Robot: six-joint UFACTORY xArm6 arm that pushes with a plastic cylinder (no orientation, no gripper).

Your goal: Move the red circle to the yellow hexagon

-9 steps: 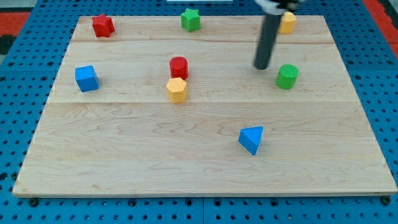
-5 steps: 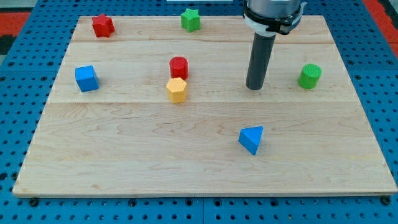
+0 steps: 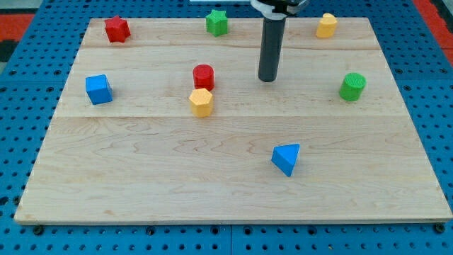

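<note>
The red circle stands on the wooden board, left of centre. The yellow hexagon sits just below it, touching or nearly touching it. My tip rests on the board to the right of the red circle, about one rod length away and level with it. It touches no block.
A red star block is at the top left, a green star block at the top middle, a yellow block at the top right. A green cylinder is at the right, a blue cube at the left, a blue triangle at the lower right.
The green cylinder slid to the right early on. My tip has since moved left and up, toward the red circle. The red circle and yellow hexagon have not moved.
</note>
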